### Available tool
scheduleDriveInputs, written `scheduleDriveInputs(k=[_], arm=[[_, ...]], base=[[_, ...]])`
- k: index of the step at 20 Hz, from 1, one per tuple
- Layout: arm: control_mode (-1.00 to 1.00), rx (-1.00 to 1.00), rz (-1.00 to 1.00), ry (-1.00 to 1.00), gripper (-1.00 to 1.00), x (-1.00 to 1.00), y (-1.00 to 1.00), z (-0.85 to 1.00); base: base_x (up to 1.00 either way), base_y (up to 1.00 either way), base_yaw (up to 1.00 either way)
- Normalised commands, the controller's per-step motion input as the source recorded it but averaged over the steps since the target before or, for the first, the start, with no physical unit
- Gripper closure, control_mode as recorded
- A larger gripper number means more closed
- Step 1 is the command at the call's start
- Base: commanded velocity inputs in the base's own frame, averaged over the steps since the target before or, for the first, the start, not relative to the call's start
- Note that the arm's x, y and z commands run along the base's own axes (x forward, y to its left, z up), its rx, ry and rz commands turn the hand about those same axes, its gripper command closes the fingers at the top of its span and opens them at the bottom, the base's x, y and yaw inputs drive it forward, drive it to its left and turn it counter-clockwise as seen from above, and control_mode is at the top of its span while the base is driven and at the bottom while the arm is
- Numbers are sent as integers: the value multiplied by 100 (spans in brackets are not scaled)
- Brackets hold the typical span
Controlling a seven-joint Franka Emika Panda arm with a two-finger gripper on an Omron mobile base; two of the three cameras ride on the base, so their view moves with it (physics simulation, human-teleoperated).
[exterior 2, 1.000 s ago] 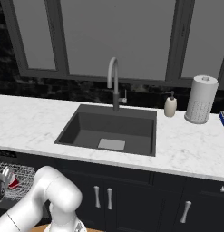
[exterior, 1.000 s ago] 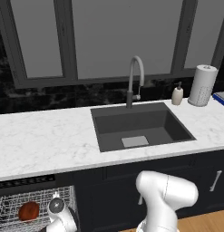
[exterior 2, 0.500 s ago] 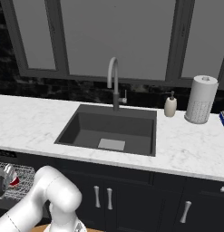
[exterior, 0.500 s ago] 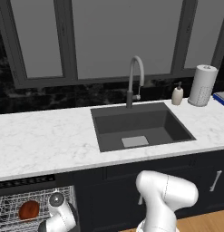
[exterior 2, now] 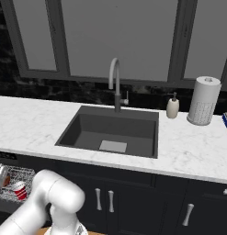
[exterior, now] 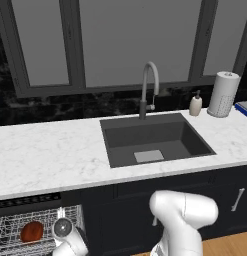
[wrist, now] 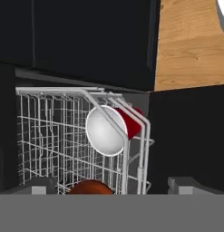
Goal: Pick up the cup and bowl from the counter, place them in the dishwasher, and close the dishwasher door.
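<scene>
The dishwasher [exterior: 25, 201] stands open under the left end of the counter [exterior: 45, 155], with its white wire rack [wrist: 50, 131] pulled out. The red cup [wrist: 115, 129] lies on its side in the rack, its white inside turned toward the hand; it also shows in the rack from the right [exterior 2: 20, 190]. The reddish-brown bowl [exterior: 32, 231] sits in the rack beside it [wrist: 90, 186]. My gripper [wrist: 113, 186] hovers over the rack, open, fingertips [wrist: 39, 185] wide apart with nothing between them. I cannot make out the dishwasher door.
A dark sink [exterior: 155, 142] with a curved tap [exterior: 147, 87] is cut into the counter. A white soap bottle [exterior: 195, 104] and a paper towel roll [exterior: 223, 94] stand at the back right. Dark cabinets with handles [exterior 2: 103, 201] run below. Wooden floor [wrist: 190, 41] lies beside the dishwasher.
The hand has stayed low over the rack, barely shifting. The cup shows a little more clear of the hand in the right base view.
</scene>
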Motion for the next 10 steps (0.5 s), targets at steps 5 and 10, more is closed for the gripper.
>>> scheduleDriveInputs(k=[5, 10], arm=[[-100, 3, 0, -13, -100, -42, -11, 78], [-100, 7, -2, 1, -100, -9, -47, 92]], base=[[0, 0, 0], [0, 0, 0]])
